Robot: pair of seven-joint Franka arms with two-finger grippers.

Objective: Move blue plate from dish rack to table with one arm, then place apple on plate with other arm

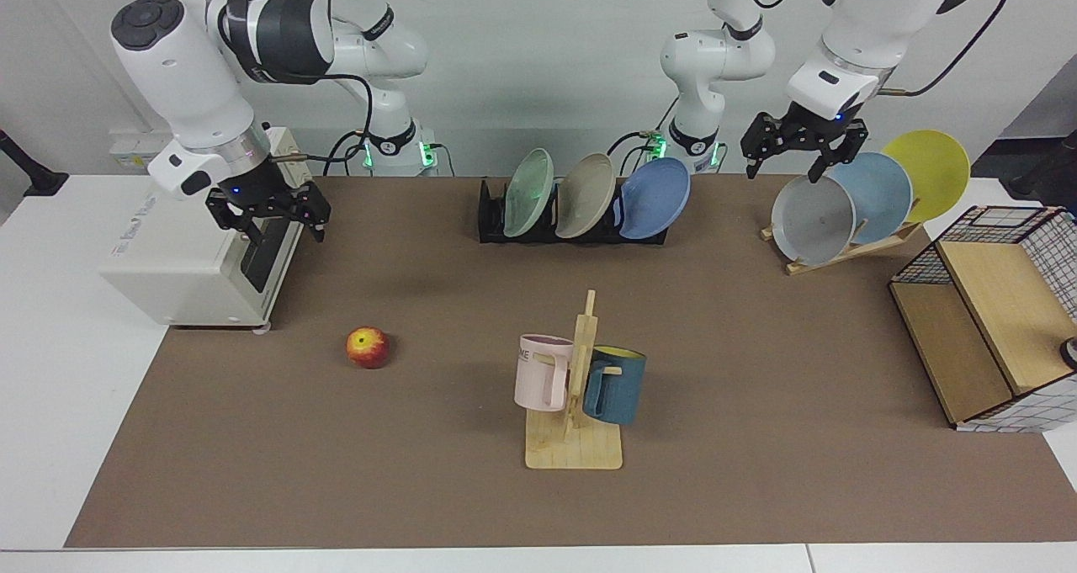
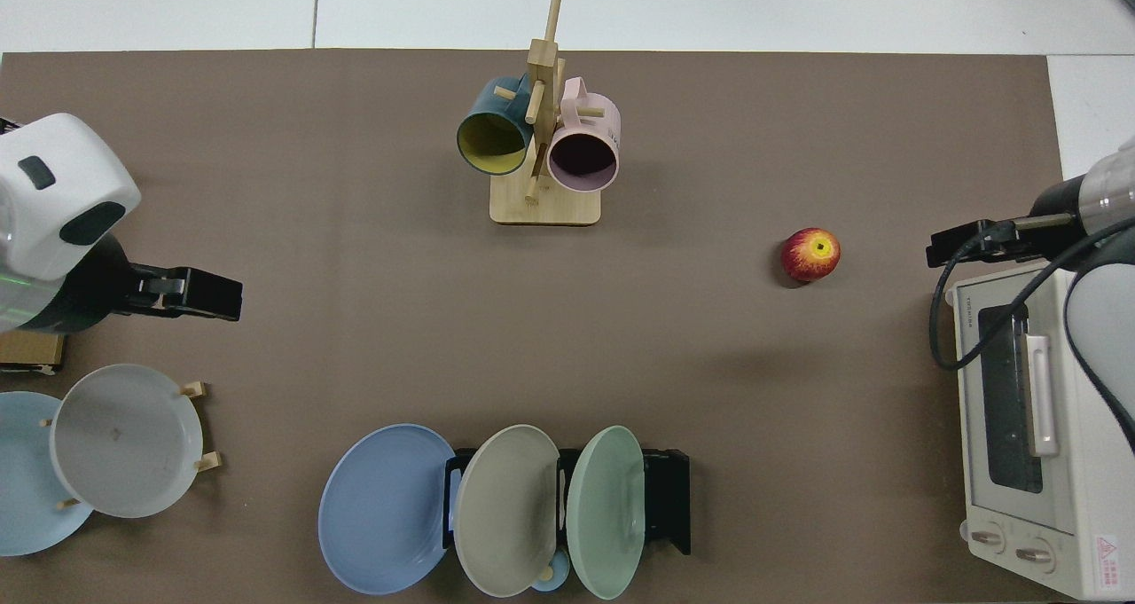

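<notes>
Two-arm cell at a brown-matted worktop (image 1: 757, 438). The blue plate (image 1: 657, 198) leans in the end slot of the black dish rack (image 1: 492, 218), beside a beige plate (image 1: 586, 195) and a pale green plate (image 1: 528, 193); all three stand tilted on edge. The apple (image 1: 368, 347) rests on the mat, well apart from the rack and near a white toaster oven (image 1: 202, 266).

Left end effector (image 1: 802, 145) — fingers spread wide, holding nothing — hangs in front of the grey plate (image 1: 813, 219) of a slanted wooden rack (image 1: 850, 249), which also carries a sky-blue plate (image 1: 879, 190) and a yellow plate (image 1: 932, 169).

Right end effector (image 1: 282, 213) — likewise wide and empty — hovers at the front of the toaster oven, above and to one side of the apple.

A wooden mug stand (image 1: 575, 438) with a pink mug (image 1: 543, 373) and a dark teal mug (image 1: 616, 384) occupies the centre of the mat. In the top view the blue plate (image 2: 383, 508) overhangs the rack's end.
</notes>
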